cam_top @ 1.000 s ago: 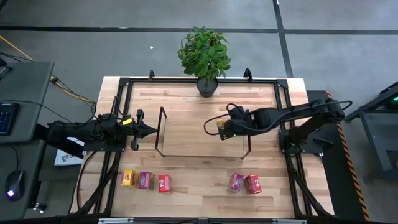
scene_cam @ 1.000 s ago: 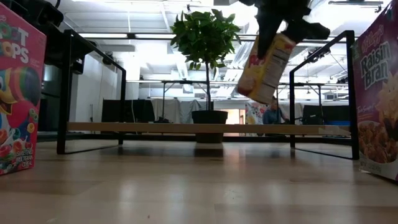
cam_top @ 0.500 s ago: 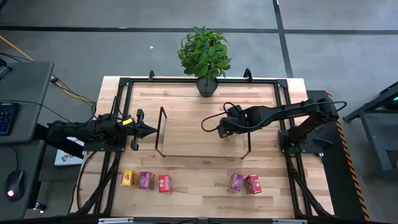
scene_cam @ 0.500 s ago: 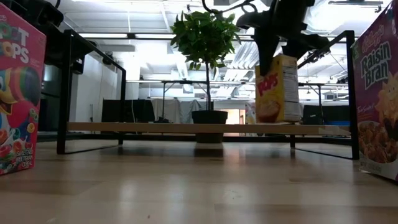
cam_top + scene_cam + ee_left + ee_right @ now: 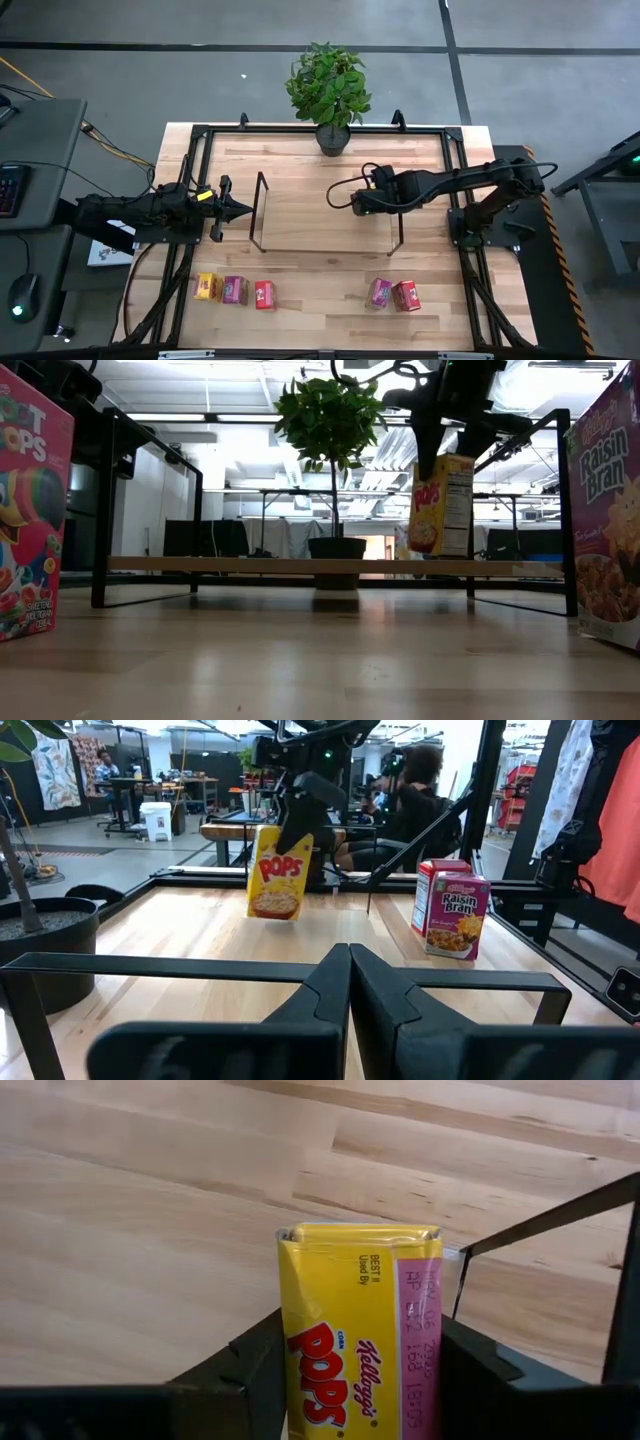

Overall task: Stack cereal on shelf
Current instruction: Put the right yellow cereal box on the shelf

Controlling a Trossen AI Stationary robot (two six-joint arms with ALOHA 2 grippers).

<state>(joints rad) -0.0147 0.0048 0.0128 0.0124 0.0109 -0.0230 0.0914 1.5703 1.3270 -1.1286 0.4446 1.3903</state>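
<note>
Now the right hand (image 5: 362,201) pinches a yellow Pops cereal box (image 5: 441,505) from above, holding it upright over the right end of the shelf (image 5: 250,565); whether the box's base touches the board cannot be told. The left hand (image 5: 240,209) hangs just outside the shelf's left frame with its fingers pressed together. On the front of the surface (image 5: 320,290), 3 boxes (image 5: 235,290) sit in a row at the left and 2 boxes (image 5: 393,294) at the right.
</note>
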